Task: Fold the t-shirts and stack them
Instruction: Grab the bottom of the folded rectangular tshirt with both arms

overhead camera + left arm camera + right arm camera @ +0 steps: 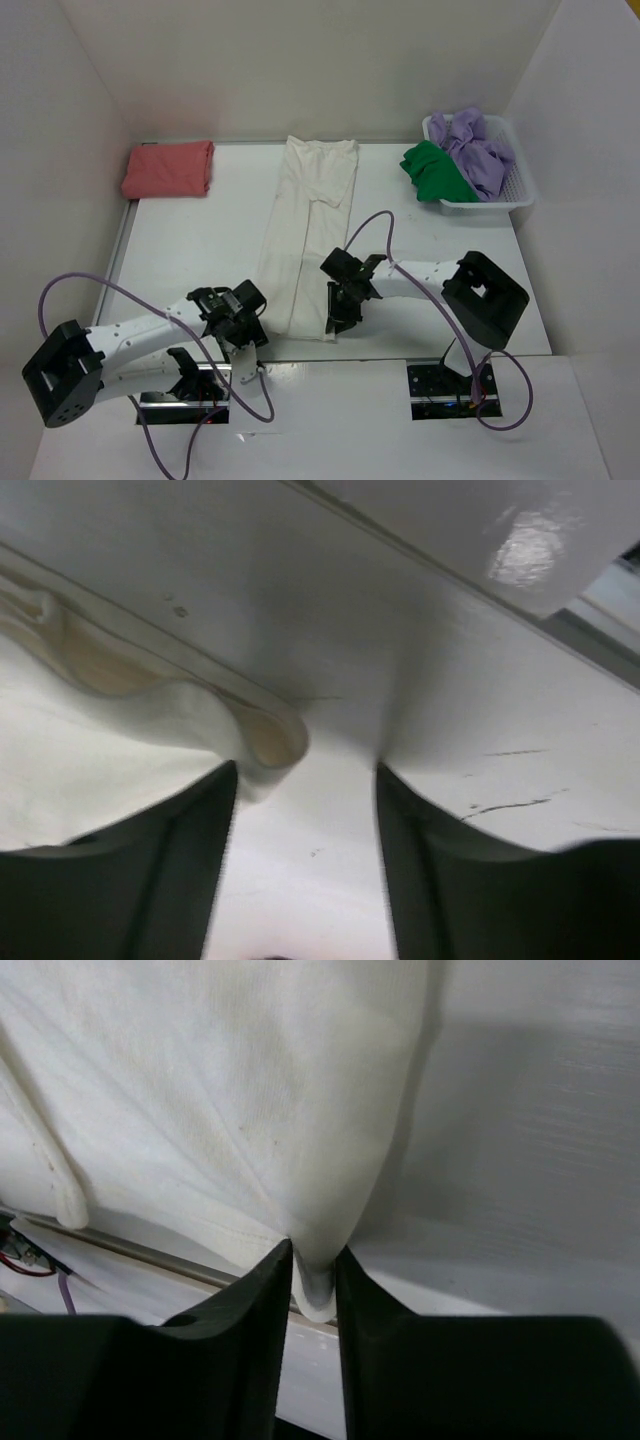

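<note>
A cream-white pair of trousers lies lengthwise down the middle of the table. My right gripper (335,322) is at its near right corner. In the right wrist view this gripper (313,1260) is shut on a pinch of the cream cloth (220,1090). My left gripper (255,340) is at the trousers' near left corner. In the left wrist view it (305,780) stands open over bare table, the curled hem (90,760) just beside its left finger. A folded salmon-red shirt (168,168) rests at the far left. The green shirt (433,172) and the lavender shirt (480,150) are bunched at the far right.
A white mesh basket (520,195) at the far right holds the green and lavender shirts, with the green one spilling over its left side. White walls enclose the table on three sides. Purple cables loop from both arms near the front edge.
</note>
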